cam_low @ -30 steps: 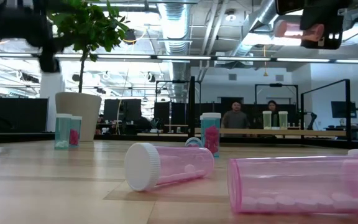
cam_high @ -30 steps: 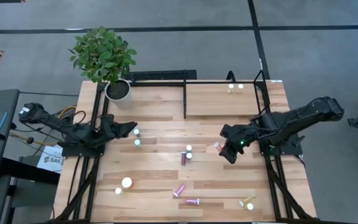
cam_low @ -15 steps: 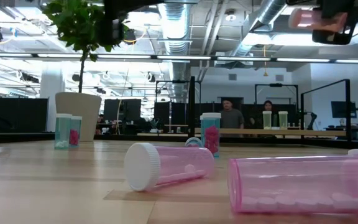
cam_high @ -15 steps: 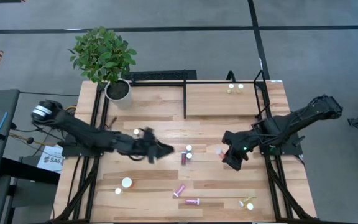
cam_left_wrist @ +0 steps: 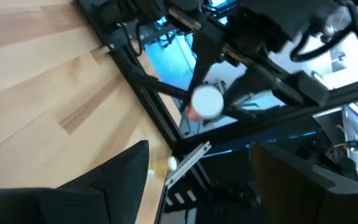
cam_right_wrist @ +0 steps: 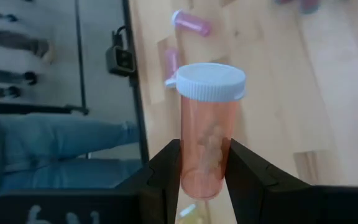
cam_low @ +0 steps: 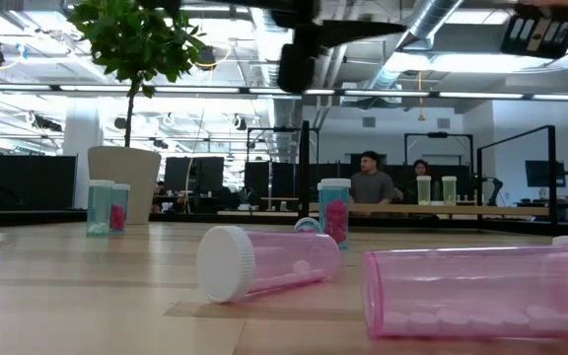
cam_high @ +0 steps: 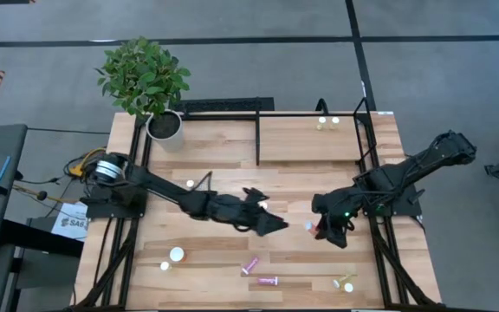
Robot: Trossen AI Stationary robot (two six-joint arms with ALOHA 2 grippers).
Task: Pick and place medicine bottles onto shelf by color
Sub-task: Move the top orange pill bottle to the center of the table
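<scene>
My right gripper (cam_high: 326,229) hovers over the table's right middle, shut on a pale orange-pink medicine bottle (cam_right_wrist: 205,149) with a white cap. My left gripper (cam_high: 273,224) reaches across the table's middle and stands open (cam_left_wrist: 210,186) a short way left of that bottle, whose cap (cam_left_wrist: 207,101) faces it. The shelf (cam_high: 310,143) is at the far side, with two bottles (cam_high: 328,122) standing on it. More medicine bottles lie or stand on the tabletop: pink ones (cam_high: 250,264) (cam_high: 268,281), a yellow one (cam_high: 346,282), and white-capped ones (cam_high: 177,255). My right gripper pinches the bottle's body at its lower half (cam_right_wrist: 204,171) between its two fingers (cam_right_wrist: 166,171). The bottle lies along the fingers, and its capped end (cam_right_wrist: 207,81) sticks out past the fingertips toward the table's left. The fingers slant downward. The bottle is lifted clear of the table.
A potted plant (cam_high: 165,126) stands at the far left corner. A black upright (cam_high: 258,139) splits the shelf area. In the low view two pink bottles (cam_low: 264,261) (cam_low: 481,291) lie near the camera and others (cam_low: 334,209) (cam_low: 106,207) stand farther back. People sit beyond the table (cam_low: 368,182).
My left arm has swung out from the table's left edge across to the middle, ending close to the held bottle. My right gripper has shifted a little toward the near edge and turned, keeping the bottle clear of the table.
</scene>
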